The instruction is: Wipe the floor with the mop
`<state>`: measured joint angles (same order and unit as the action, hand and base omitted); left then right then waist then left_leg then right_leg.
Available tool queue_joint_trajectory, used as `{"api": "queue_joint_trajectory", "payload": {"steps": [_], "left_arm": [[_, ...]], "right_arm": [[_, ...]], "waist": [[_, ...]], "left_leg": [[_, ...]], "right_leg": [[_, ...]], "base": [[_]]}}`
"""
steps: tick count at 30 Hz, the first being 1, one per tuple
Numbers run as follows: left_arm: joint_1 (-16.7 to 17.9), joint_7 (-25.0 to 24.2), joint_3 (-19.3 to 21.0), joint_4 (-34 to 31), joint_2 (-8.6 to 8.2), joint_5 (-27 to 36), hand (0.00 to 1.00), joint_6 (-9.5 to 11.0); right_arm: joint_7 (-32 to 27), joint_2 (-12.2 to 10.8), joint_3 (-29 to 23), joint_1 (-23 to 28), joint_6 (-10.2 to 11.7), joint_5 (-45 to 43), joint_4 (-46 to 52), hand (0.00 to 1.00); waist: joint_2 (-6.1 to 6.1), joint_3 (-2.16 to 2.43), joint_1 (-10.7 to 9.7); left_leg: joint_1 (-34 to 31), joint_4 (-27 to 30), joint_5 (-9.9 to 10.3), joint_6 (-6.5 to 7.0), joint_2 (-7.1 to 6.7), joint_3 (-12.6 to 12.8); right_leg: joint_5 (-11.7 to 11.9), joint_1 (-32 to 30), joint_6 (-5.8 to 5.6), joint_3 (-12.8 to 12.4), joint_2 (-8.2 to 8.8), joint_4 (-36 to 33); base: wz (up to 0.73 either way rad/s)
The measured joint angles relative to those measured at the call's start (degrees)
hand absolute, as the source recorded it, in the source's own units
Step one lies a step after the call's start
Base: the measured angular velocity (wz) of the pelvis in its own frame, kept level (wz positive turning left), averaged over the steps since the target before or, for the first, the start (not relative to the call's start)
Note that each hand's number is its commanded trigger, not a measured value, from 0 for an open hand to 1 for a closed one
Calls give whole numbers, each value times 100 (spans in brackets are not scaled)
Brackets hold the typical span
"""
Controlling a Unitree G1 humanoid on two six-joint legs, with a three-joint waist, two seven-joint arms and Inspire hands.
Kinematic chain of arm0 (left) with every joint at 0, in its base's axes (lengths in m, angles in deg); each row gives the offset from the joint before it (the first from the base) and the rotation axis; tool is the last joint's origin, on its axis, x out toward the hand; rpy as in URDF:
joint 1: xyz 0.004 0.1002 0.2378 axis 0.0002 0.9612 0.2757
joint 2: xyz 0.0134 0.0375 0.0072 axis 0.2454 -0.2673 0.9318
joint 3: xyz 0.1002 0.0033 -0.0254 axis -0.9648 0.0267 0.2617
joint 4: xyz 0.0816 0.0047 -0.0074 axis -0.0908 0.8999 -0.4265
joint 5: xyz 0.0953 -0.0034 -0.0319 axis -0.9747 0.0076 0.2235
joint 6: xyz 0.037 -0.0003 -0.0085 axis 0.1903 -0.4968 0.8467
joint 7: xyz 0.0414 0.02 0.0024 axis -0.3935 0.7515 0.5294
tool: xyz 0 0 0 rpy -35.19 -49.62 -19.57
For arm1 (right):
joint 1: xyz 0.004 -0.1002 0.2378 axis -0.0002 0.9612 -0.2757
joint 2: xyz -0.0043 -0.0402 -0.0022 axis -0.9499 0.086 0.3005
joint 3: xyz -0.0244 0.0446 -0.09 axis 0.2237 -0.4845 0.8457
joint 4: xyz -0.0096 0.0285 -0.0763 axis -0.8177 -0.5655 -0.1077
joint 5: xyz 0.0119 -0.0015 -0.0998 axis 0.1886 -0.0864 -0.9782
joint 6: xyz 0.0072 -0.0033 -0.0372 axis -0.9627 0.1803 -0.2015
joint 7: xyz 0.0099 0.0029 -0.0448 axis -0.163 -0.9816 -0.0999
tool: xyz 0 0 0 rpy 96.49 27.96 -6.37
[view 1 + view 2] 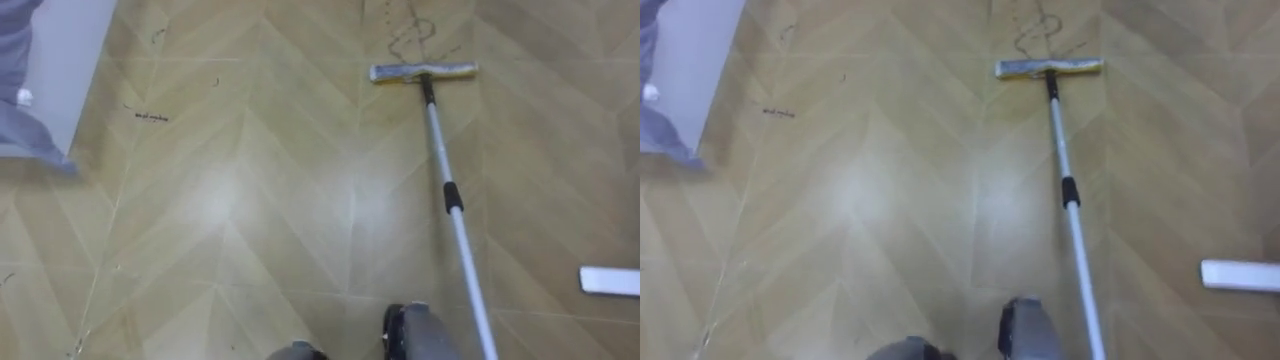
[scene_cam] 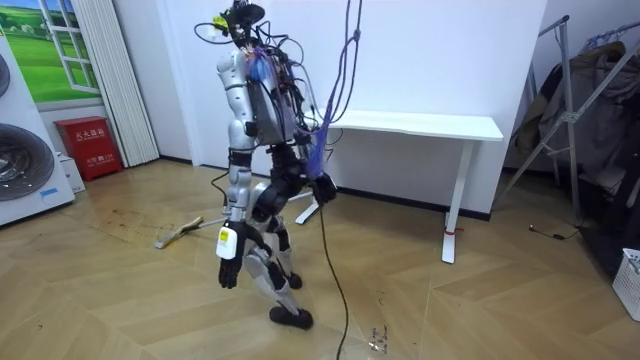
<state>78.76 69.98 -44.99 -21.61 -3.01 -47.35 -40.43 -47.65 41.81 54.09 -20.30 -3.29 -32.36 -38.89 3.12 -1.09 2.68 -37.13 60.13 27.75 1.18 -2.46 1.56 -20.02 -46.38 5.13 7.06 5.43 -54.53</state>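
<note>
The mop lies across the wooden floor ahead of me. Its flat grey-yellow head (image 1: 423, 72) rests just below a dark scribbled stain (image 1: 410, 35). The silver pole (image 1: 452, 205), with a black collar, runs back to the lower right. A smaller dark mark (image 1: 150, 116) sits on the floor to the left. In the room view I stand facing the room view's left, with the mop head (image 2: 172, 238) on the floor in front of me. My right hand (image 2: 322, 190) is behind my hip at the pole's upper end. My left hand (image 2: 228, 272) hangs by my thigh, fingers relaxed and holding nothing.
A white panel with grey cloth (image 1: 55, 80) lies at the far left of the floor, and a flat white piece (image 1: 610, 281) at the right. Round about stand a white desk (image 2: 420, 125), a washing machine (image 2: 25, 160), a red box (image 2: 92, 147) and a clothes rack (image 2: 590, 110).
</note>
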Motion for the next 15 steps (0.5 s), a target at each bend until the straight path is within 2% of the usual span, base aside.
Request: {"api": "queue_joint_trajectory", "payload": {"steps": [1, 2, 3, 4, 5, 6, 7, 8, 9, 10, 11, 12, 13, 14, 15], "left_arm": [[8, 37, -14, -45, 1, 69, 0, -49], [9, 58, -19, -72, 3, 153, 0, -53], [-4, 115, -55, -114, 13, 242, 0, -47], [-6, 137, -73, -121, 20, 249, 0, -45], [-17, 152, -97, -148, 34, 279, 0, -44], [-24, 152, -112, -216, 46, 334, 0, -22], [-25, 150, -110, -276, 51, 361, 0, -5], [-13, 148, -110, -295, 71, 404, 0, 18], [-4, 140, -110, -295, 76, 433, 0, 30], [41, 101, -109, -294, 78, 449, 0, 31], [59, 90, -106, -296, 79, 449, 0, 39], [92, 62, -101, -292, 85, 439, 0, 38], [96, -15, -104, -279, 81, 437, 0, 31], [97, -45, -103, -279, 69, 430, 0, 33], [55, -77, -97, -279, 44, 382, 0, 30]], "right_arm": [[-10, 66, -10, -228, -82, -84, -59, 100], [-21, 117, -13, -367, -124, -116, -68, 100], [-56, 206, -12, -658, -165, -125, -73, 100], [-72, 241, -11, -833, -174, -121, -69, 100], [-94, 312, 0, -1152, -171, -112, -22, 100], [-82, 378, 5, -1460, -130, -21, 25, 100], [-54, 406, 6, -1554, -83, 62, 34, 100], [8, 417, 26, -1781, 16, 197, 103, 100], [37, 410, 46, -1925, 69, 360, 199, 100], [99, 400, 44, -1950, 139, 549, 242, 100], [130, 391, 41, -1942, 151, 620, 242, 100], [171, 367, 77, -1843, 173, 782, 244, 100], [225, 387, 157, -1594, 241, 1054, 242, 100], [250, 415, 173, -1455, 256, 1155, 231, 100], [263, 454, 169, -1221, 259, 1174, 178, 100]], "waist": [[-66, -22, 78], [-73, -24, 140], [-161, -32, 246], [-208, -49, 287], [-297, -49, 397], [-391, -86, 495], [-417, -102, 550], [-473, -132, 692], [-492, -149, 757], [-467, -146, 771], [-448, -141, 775], [-430, -136, 772], [-395, -104, 738], [-367, -100, 724], [-319, -76, 705]], "left_leg": [[-193, 656, -237, -194, 128, 11], [-307, 979, -430, -200, 194, 11], [-538, 1544, -918, -232, 249, 0], [-666, 1792, -1199, -273, 264, -6], [-914, 2196, -1643, -305, 292, -17], [-1174, 2321, -1614, -289, 277, -31], [-1291, 2257, -1589, -267, 287, -21], [-1473, 1869, -1476, -218, 280, -18], [-1552, 1141, -1345, -236, 275, 6], [-1521, 173, -1328, -232, 261, 24], [-1472, -277, -1341, -226, 256, 40], [-1390, -887, -1431, 20, 249, 156], [-1258, -983, -1402, 172, 198, 194], [-1203, -1031, -1368, 260, 154, 212], [-1110, -1078, -1277, 420, 61, 253]], "right_leg": [[-229, 90, 68, 41, -72, -194], [-336, 119, 112, 51, -106, -291], [-514, 170, 161, 34, -162, -460], [-579, 204, 166, 33, -183, -518], [-683, 253, 209, 9, -256, -602], [-761, 285, 264, 3, -288, -643], [-788, 312, 281, -2, -324, -637], [-846, 389, 298, -3, -361, -594], [-887, 520, 279, 28, -418, -500], [-946, 699, 257, 109, -442, -358], [-975, 790, 239, 132, -460, -288], [-1054, 977, 195, 162, -456, -161], [-1118, 1140, 83, 188, -417, 9], [-1142, 1214, 34, 192, -379, 78], [-1169, 1306, -21, 145, -307, 136]], "base": [[-5], [-13], [-13], [-13], [-11], [-14], [-18], [-10], [6], [18], [19], [26], [32], [33], [24]]}}
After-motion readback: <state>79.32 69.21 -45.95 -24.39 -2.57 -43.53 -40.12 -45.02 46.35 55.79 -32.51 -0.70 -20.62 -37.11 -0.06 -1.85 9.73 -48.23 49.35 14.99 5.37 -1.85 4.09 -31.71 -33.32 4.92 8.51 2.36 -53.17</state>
